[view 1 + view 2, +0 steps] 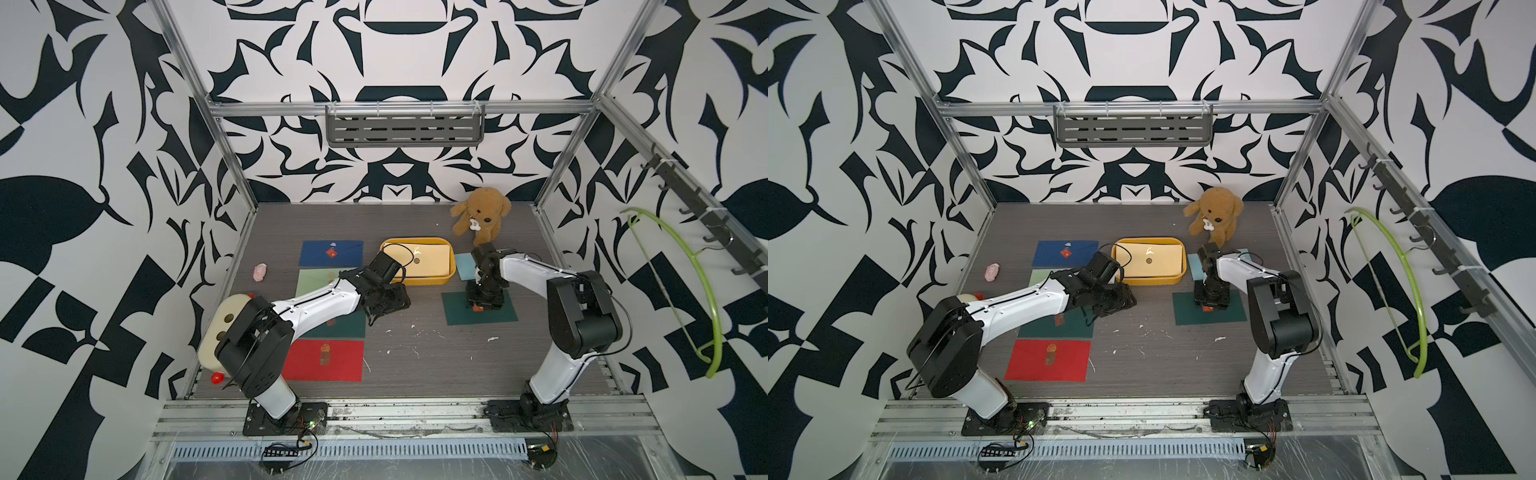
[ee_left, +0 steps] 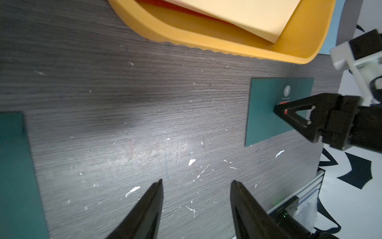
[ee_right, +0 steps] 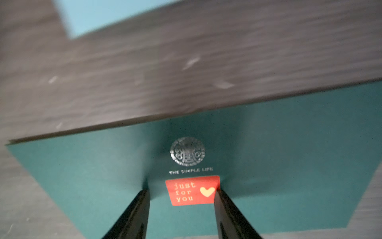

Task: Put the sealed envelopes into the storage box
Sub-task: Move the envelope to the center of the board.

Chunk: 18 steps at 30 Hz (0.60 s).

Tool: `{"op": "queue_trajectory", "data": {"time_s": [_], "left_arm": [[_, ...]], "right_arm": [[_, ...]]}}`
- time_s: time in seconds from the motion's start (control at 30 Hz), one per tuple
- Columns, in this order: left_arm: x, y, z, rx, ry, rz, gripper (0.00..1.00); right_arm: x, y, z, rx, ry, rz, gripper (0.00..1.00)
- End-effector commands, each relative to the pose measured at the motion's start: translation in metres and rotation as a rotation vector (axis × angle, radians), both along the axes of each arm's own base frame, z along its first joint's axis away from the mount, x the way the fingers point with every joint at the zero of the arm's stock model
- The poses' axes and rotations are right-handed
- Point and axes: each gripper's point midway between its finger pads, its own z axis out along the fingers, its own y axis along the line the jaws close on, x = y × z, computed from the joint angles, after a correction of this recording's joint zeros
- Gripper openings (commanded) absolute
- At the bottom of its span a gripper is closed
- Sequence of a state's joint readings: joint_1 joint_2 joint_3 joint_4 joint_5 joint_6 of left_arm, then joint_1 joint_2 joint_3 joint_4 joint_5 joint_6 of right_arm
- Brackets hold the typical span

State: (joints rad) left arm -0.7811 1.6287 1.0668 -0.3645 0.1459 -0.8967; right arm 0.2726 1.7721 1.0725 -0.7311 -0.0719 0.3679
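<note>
The right jaws point down at the desk [image 1: 415, 361], set apart and holding nothing; their tips rest on a dark green envelope [image 3: 82, 175] lying flat, one tip at each side of its red sticker [image 3: 191, 191]. Just past these jaws lies a light blue envelope [image 1: 464, 266], beside the storage box [image 1: 419, 281]. The left jaws stand wide and hold nothing, hanging over bare desk between the two dark green envelopes. The box sits just beyond their tips, with a cream envelope [image 2: 248, 14] inside it. The other dark green envelope [image 2: 12, 175] lies off to one side of them, partly under the left arm [image 1: 316, 303]. The navy envelope [image 1: 320, 253], light green envelope [image 1: 316, 282] and red envelope [image 1: 324, 359] lie on the side of the left jaws away from the right jaws, all outside the box
</note>
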Motion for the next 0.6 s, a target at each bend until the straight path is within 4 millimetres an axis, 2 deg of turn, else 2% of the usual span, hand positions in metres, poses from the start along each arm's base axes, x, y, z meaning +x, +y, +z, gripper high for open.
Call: {"op": "queue_trajectory", "data": {"time_s": [0.0, 0.13, 0.33, 0.43, 0.57], "left_arm": [[-0.002, -0.01, -0.005, -0.036, 0.012, -0.035, 0.58], [-0.006, -0.009, -0.015, -0.038, 0.044, -0.015, 0.59], [-0.02, 0.002, -0.04, -0.043, 0.108, 0.038, 0.59], [-0.024, 0.007, -0.049, -0.034, 0.118, 0.048, 0.59], [-0.026, 0.012, -0.056, -0.021, 0.121, 0.058, 0.59]], "right_arm": [[-0.029, 0.039, -0.008, 0.07, 0.068, 0.054, 0.56], [-0.043, 0.077, -0.008, 0.105, 0.058, 0.074, 0.56], [-0.047, 0.127, 0.003, 0.169, 0.021, 0.097, 0.55], [-0.042, 0.131, 0.017, 0.181, -0.011, 0.101, 0.55], [-0.034, 0.111, 0.037, 0.134, -0.047, 0.115, 0.56]]}}
